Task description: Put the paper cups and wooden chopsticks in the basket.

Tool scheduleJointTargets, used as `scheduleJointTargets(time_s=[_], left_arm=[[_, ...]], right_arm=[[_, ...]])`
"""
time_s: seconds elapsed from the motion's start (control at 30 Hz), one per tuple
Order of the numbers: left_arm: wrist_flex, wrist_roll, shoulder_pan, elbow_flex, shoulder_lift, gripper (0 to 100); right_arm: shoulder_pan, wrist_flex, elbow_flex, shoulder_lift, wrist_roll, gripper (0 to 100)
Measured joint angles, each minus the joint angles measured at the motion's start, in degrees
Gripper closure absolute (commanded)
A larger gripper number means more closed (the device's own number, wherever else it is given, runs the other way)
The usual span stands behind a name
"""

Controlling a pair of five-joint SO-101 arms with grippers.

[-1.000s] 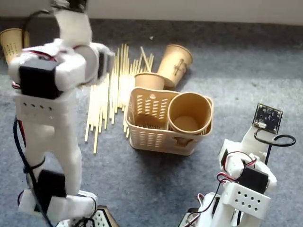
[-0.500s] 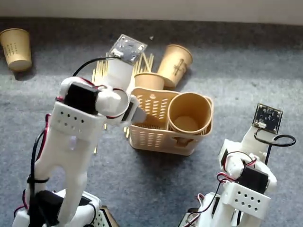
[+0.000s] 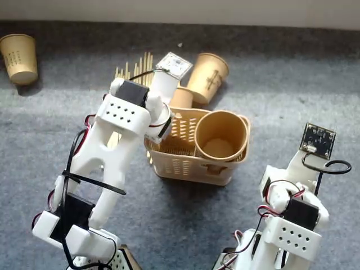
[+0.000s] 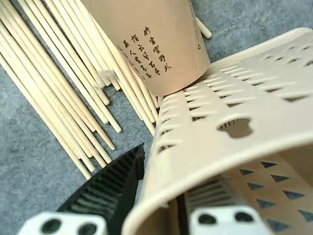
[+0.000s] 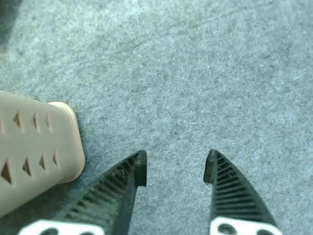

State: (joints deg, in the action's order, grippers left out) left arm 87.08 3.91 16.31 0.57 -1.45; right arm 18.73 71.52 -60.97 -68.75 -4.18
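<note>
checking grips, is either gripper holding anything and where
Left gripper straddles the basket's side wall at the rim; cannot tell if clamped. Right gripper open, empty.

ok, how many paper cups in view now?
4. Big cup inside the basket; tipped cup behind it; half-hidden cup against its far wall; lone cup far left. Others may be hidden.

We see a grey, carpet-like table top (image 3: 292,84). A pale plastic basket (image 3: 185,166) stands on it near the middle. Behind the basket and to its left, wooden chopsticks (image 3: 135,70) lie spread in a loose, roughly parallel row. The first paper cup (image 3: 18,56) lies at the far left corner, well apart from the rest. The second paper cup (image 3: 209,73) lies tipped on its side just behind the basket. The third paper cup (image 4: 156,44) rests over the chopsticks, up against the basket's rim.
</note>
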Motion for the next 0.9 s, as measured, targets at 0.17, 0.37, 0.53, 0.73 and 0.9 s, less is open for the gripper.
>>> scheduleJointTargets(time_s=[0.17,0.37,0.53,0.73,0.9], left_arm=[[1.2,0.3,0.1,-4.7,1.2,100],[12.0,-0.1,-5.5,-18.9,6.4,100],[13.3,1.1,-12.8,-20.4,8.1,100],[13.5,1.1,-17.5,-19.6,8.1,100],[13.5,2.0,-30.6,-22.2,8.1,100]], right_arm=[[0.0,0.0,0.0,0.0,0.0,79.6],[0.0,0.0,0.0,0.0,0.0,79.6],[0.0,0.0,0.0,0.0,0.0,79.6],[0.0,0.0,0.0,0.0,0.0,79.6],[0.0,0.0,0.0,0.0,0.0,79.6]])
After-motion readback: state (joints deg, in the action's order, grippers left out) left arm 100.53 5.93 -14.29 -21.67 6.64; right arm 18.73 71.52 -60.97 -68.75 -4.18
